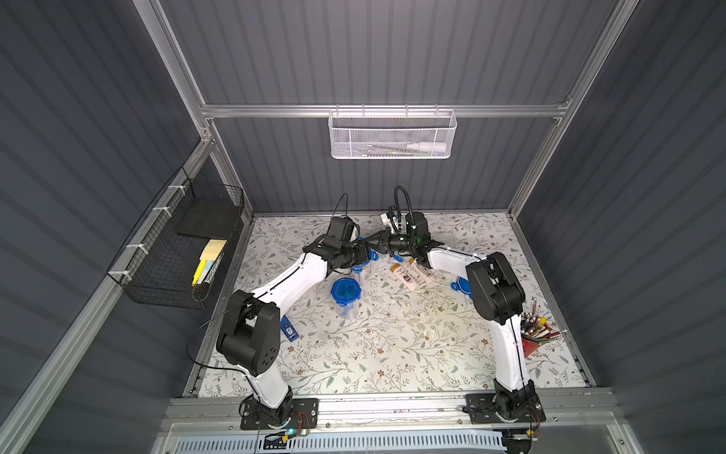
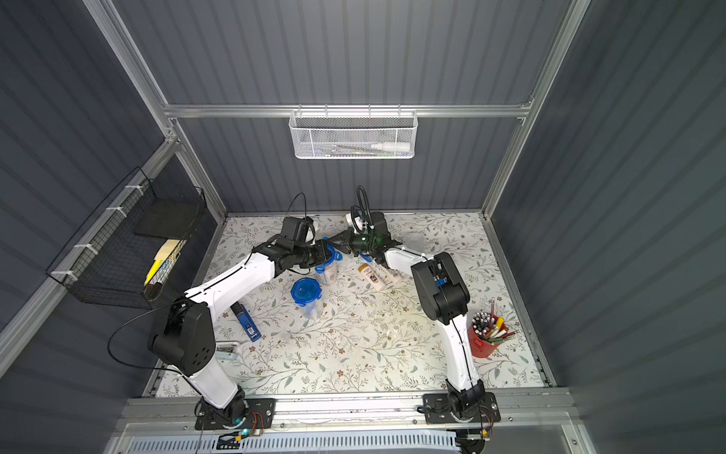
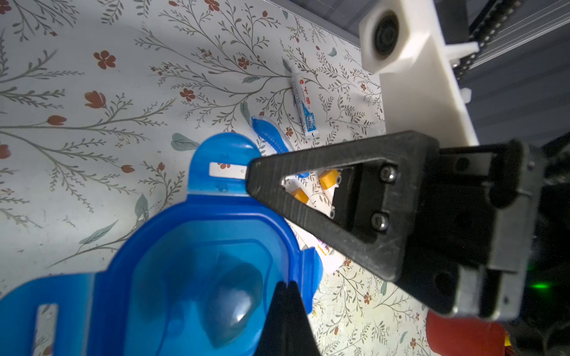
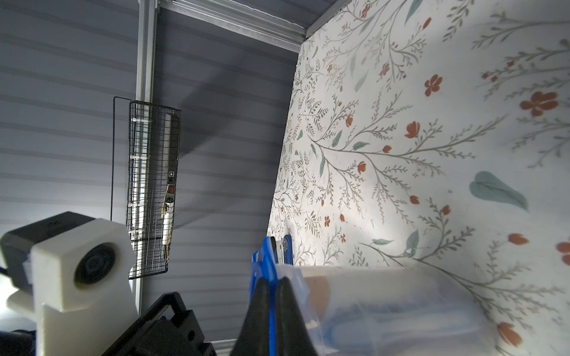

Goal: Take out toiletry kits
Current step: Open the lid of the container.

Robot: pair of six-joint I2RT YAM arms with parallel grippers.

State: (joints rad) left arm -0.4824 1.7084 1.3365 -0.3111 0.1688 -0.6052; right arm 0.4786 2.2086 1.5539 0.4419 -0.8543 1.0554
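A clear jar with a blue clip lid stands at the back of the table, a tan cap and blue items dimly visible inside. My left gripper is shut on the lid's rim beside a side clip. My right gripper is shut on another blue clip flap of the same lid. The grippers meet tip to tip in both top views. Out on the table lie two cream bottles, a toothpaste tube and a blue toothbrush.
A second lidded jar stands nearer the front. A loose blue lid shows beside the right arm. A dark-blue gadget lies by the left arm and a red cup of pens at the right. Baskets hang on the back wall and left wall.
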